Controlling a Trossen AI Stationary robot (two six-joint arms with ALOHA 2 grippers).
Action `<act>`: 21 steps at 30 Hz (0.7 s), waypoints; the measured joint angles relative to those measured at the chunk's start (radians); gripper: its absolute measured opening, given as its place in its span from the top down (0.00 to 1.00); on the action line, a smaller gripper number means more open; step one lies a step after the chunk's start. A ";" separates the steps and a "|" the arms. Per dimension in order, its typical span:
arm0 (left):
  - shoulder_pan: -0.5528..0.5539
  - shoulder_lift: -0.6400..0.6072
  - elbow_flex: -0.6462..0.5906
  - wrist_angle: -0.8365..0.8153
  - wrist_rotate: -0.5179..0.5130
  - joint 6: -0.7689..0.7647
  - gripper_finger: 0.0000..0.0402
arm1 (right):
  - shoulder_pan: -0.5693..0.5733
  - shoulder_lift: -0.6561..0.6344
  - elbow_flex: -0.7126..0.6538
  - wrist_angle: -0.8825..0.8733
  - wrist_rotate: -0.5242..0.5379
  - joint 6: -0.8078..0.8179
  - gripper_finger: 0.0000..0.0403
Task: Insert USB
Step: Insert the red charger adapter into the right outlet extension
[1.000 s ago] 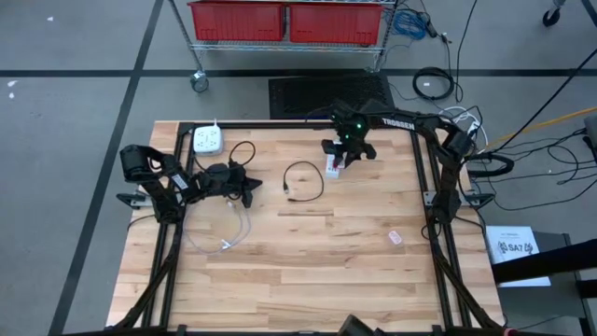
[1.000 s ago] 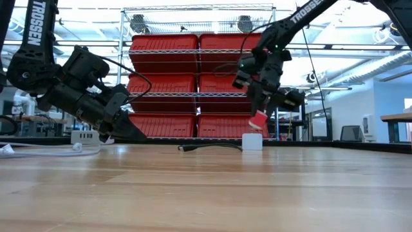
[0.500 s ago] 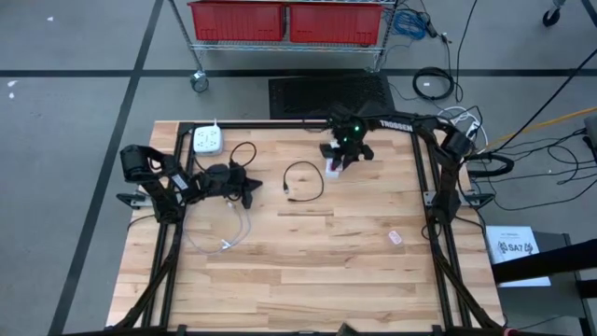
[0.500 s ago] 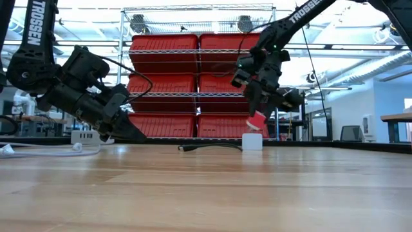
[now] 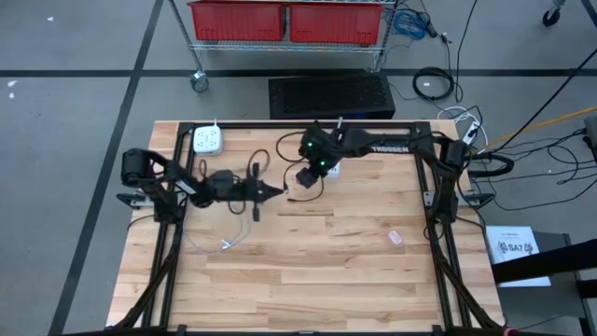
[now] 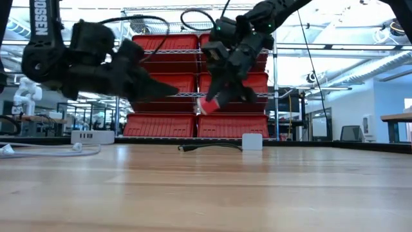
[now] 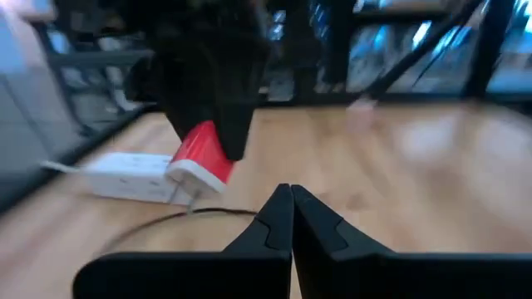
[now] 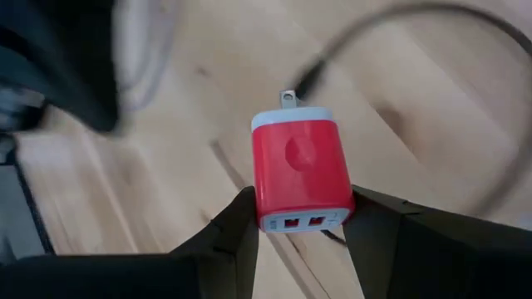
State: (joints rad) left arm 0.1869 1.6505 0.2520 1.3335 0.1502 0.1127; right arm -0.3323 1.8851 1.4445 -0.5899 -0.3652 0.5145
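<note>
A red USB charger [image 8: 301,170] with a white pronged end hangs in the air above the table's middle, and my right gripper [image 5: 306,177] is shut on it. My left gripper [image 5: 278,189] is shut and empty. It points level at the charger [image 7: 202,156] from the table's left, a short way off. A black USB cable [image 6: 206,147] lies in a loop on the wood below them. A small white block [image 6: 252,141] stands on the table just right of the cable. My right gripper pinches the charger between its two fingers by the two sides [image 8: 259,208] at the port end. The fingers slant down from the table's far right. The charger [image 6: 207,105] is lifted clear and tilted, with its prongs pointing away from the fingers and its two ports facing the wrist.
A white power strip [image 5: 207,140] lies at the far left corner, and a thin white cable [image 5: 229,238] curls on the left side. A small pink item [image 5: 395,238] lies toward the right. Bare wood fills the near half of the table.
My right gripper has carried the charger up and toward the table's left, away from the white block, and has rolled as it went. My left gripper has risen from a downward slant to level and has swung toward the table's middle. It stays shut.
</note>
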 joint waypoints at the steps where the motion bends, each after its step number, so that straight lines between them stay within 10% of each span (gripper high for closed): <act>1: -0.022 0.000 0.021 -0.048 -0.070 0.057 1.00 | 0.004 0.000 0.000 0.014 0.001 -0.011 0.71; 8: -0.121 0.000 0.120 -0.175 -0.473 0.429 0.94 | 0.010 0.000 0.000 0.019 0.022 -0.071 0.71; 21: -0.185 0.000 0.324 -0.541 -0.601 0.446 0.52 | 0.009 0.000 0.000 0.032 0.027 -0.081 0.71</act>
State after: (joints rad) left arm 0.0021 1.6508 0.5765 0.7922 -0.4510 0.5586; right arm -0.3233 1.8851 1.4445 -0.5581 -0.3383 0.4339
